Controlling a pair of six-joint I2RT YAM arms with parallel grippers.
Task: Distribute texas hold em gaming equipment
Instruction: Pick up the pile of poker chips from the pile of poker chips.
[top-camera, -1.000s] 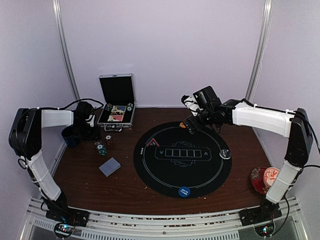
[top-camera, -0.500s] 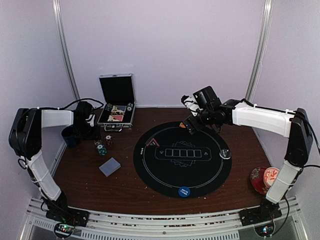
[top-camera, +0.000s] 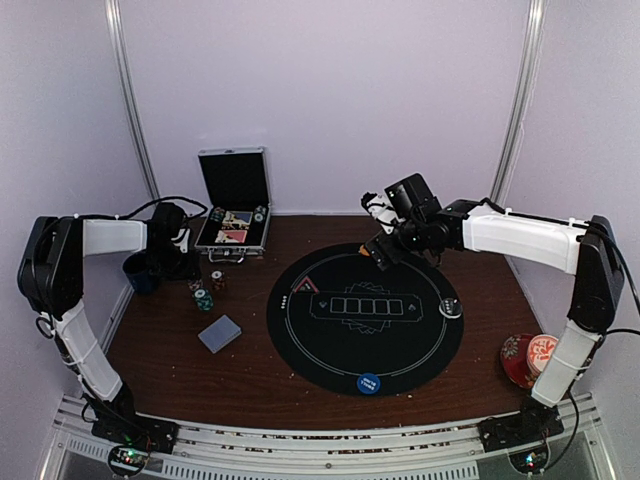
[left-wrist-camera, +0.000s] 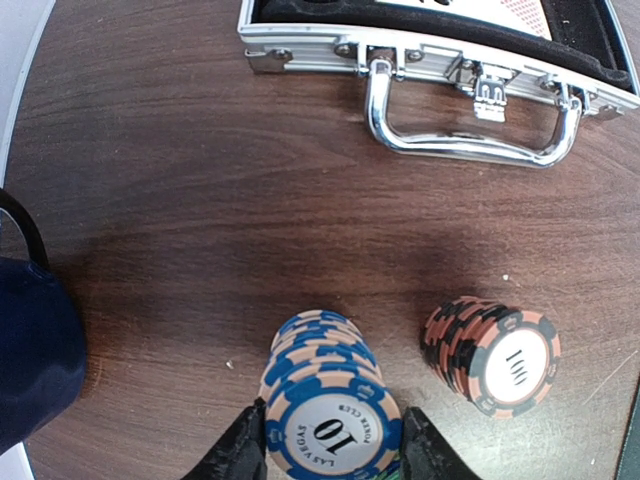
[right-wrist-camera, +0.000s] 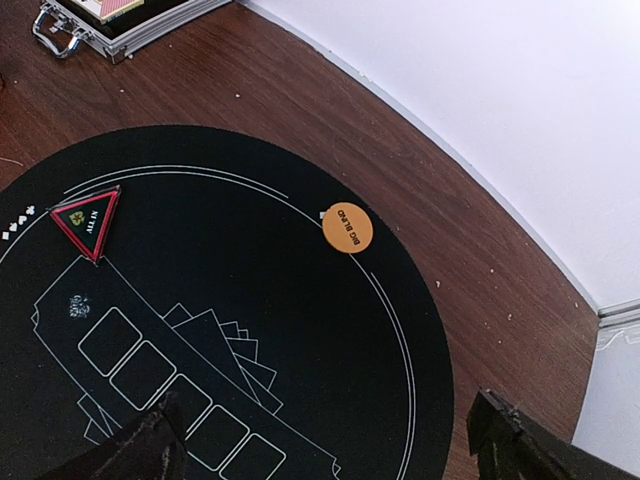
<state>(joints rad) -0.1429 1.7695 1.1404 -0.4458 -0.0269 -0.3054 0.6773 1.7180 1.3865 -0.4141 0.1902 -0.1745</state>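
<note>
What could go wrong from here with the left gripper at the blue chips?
1. The left gripper has its fingers against the sides of the blue chip stack. The chips look fanned, so a lift may take only some and spill the rest.
2. The orange-and-black chip stack stands close beside it, and a sideways move could topple it.

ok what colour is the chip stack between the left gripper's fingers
Blue chip stack, peach edge stripes, white centre; clearest in the left wrist view.

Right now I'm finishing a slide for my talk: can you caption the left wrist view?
Left claw straddles a blue chip stack beside an orange-and-black stack, silver case behind.
</note>
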